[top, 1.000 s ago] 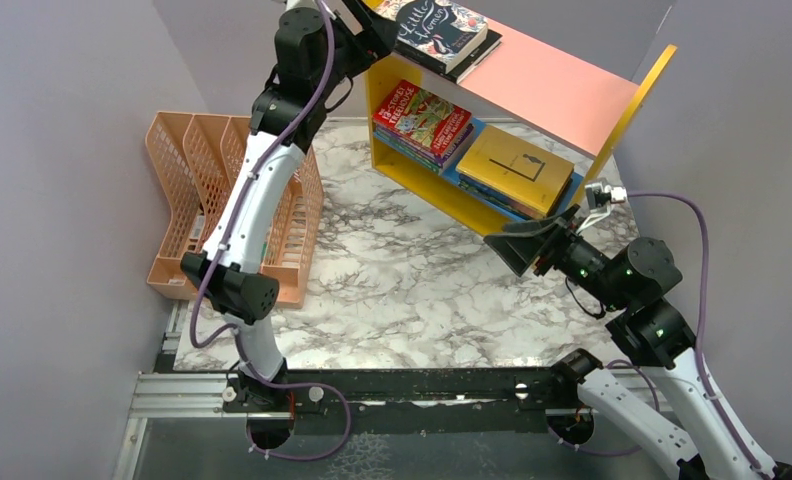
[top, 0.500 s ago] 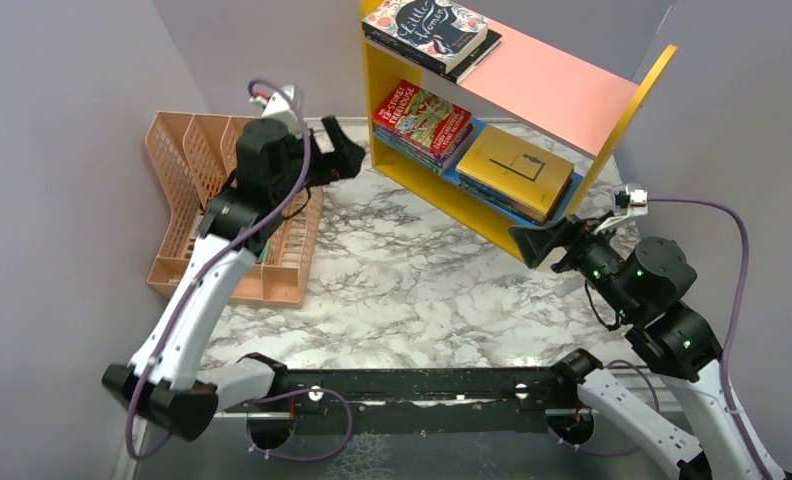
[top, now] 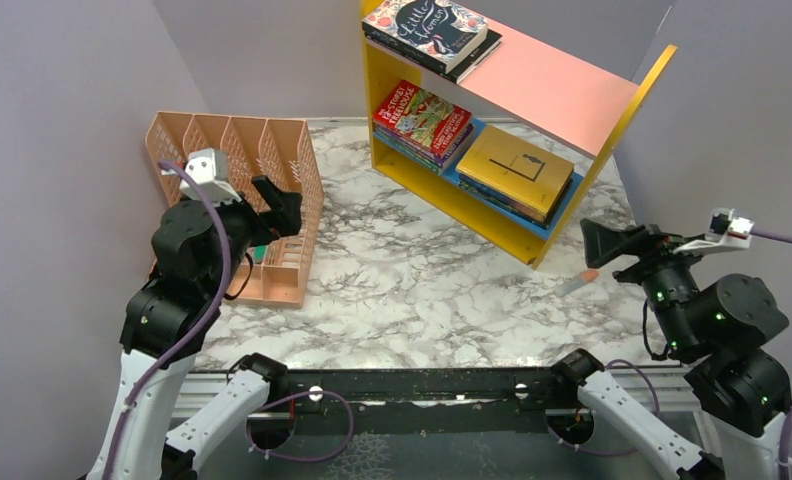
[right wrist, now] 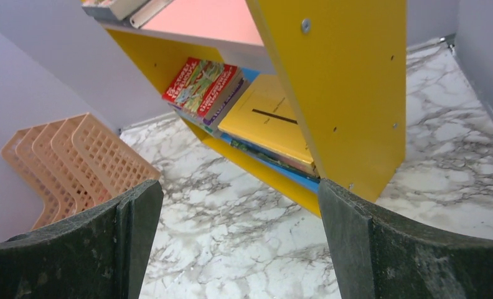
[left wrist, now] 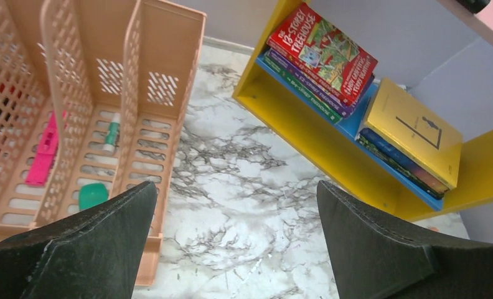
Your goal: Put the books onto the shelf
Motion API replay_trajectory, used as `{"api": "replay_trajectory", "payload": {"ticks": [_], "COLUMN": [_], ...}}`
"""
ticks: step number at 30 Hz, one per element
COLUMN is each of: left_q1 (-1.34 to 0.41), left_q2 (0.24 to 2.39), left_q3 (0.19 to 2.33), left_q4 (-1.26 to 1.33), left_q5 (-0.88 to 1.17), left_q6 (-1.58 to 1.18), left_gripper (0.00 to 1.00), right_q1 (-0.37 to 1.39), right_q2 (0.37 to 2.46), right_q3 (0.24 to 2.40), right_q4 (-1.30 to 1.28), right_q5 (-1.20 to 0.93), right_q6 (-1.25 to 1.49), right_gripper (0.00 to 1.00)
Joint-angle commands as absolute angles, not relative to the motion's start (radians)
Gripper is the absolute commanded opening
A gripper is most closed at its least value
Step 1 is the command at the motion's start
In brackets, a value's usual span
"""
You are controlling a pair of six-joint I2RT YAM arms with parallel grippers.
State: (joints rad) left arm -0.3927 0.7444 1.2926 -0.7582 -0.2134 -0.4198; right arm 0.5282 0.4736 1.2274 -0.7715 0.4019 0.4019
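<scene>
The shelf [top: 562, 85] stands at the back right, with yellow sides, a pink top and a blue lower board. The floral "Little Women" book [top: 427, 30] lies on a black one on the top board. On the lower board sit a red Treehouse stack [top: 422, 122] and a mustard yellow stack [top: 515, 170]; both also show in the left wrist view as the Treehouse stack [left wrist: 322, 59] and the yellow book [left wrist: 412, 128]. My left gripper [top: 280, 205] hangs open and empty by the rack, jaws wide [left wrist: 236, 187]. My right gripper [top: 622, 245] is open and empty, right of the shelf's yellow side panel [right wrist: 350, 93].
A peach mesh file rack [top: 222, 150] stands at the left, holding a pink item [left wrist: 43, 149], a green item [left wrist: 93, 194] and a marker [left wrist: 112, 136]. A small orange pen [top: 577, 283] lies on the marble table near my right gripper. Grey walls close in on both sides.
My left arm came down from the shelf top and drew back beside the rack. My right arm pulled back rightwards from the lower board. Both grippers opened wider.
</scene>
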Motion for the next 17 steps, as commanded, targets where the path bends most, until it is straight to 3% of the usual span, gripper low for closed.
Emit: {"api": "replay_trajectory", "payload": {"ticks": [1,17], "left_q1": [-0.391,-0.391], "left_q2": [0.716,0.680], "left_q3": [1.385,1.424], "left_q4": [-0.840,-0.851], "left_q5": [-0.315,-0.339], "left_q6": [-0.377,-0.382], "left_gripper": [0.99,0.99], "right_q1": [0.529,0.529], "right_q2": [0.459,0.448], "right_q3": [1.292,1.294], "right_q4": [-0.823,-0.810], "right_q5": [0.486,0.462], "right_q6": [0.353,0.345], "right_gripper": [1.00,1.00]}}
